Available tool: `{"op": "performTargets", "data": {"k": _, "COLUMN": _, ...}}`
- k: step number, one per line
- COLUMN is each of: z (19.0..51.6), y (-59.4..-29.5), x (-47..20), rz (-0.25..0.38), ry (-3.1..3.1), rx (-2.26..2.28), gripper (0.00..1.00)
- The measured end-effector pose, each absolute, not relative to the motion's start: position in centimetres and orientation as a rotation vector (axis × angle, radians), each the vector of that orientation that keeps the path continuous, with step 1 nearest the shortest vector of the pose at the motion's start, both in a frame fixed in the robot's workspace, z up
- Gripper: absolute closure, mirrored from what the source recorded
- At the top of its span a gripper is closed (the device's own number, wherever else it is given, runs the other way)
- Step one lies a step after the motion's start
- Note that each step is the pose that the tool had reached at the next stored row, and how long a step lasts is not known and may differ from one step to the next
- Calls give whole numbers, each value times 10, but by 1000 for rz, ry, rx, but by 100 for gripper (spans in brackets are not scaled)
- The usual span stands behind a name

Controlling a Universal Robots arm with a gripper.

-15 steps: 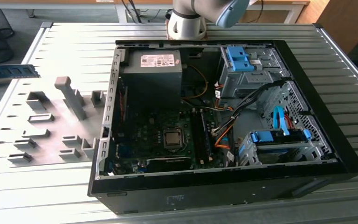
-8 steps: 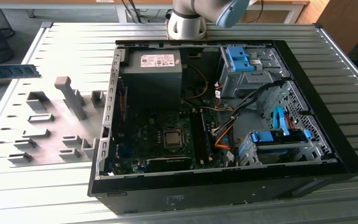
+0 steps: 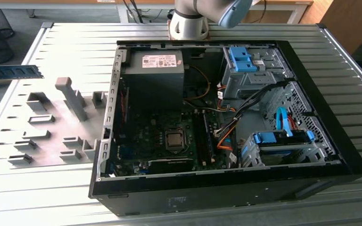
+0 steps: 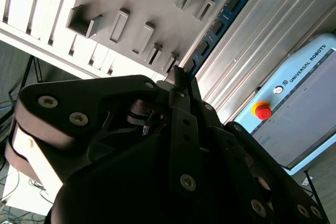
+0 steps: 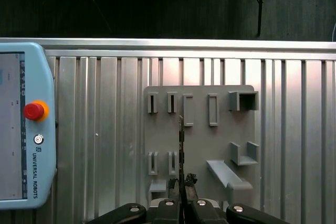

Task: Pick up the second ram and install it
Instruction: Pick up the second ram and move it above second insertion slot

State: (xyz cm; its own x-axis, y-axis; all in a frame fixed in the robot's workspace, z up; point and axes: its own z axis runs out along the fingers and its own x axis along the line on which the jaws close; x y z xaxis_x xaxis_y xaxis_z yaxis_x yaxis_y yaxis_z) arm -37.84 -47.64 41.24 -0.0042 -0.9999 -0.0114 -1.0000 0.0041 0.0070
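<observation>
The surface is a ribbed aluminium table (image 3: 74, 42), dull silver, with long parallel grooves. In the first wrist view the black metal gripper (image 5: 181, 181) has its jaws drawn narrow, and they clamp the second ram (image 5: 181, 140), a thin flat blue-green circuit-board stick that shows here on its edge as a dark line. The long axis of the stick runs straight out from the fingertips, and its free end points away from the gripper. In the exterior view the stick is about level and lengthwise along the table, near the table's edge at the exterior view's left. Under it lies a matte grey plastic holder plate (image 5: 202, 148) with small rectangular slot blocks. To one side of the plate is a pale blue pendant (image 5: 26, 145) with rounded corners and a round red button (image 5: 33, 111). An open black steel computer case (image 3: 231, 200) stands on the table's middle, well apart from the stick.
</observation>
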Motion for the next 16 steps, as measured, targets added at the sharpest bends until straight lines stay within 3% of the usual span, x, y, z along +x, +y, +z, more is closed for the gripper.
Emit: {"op": "performTargets", "data": {"k": 16, "z": 412, "y": -476, "x": -370, "rz": 20, "ry": 2224, "rx": -2214, "gripper": 86}}
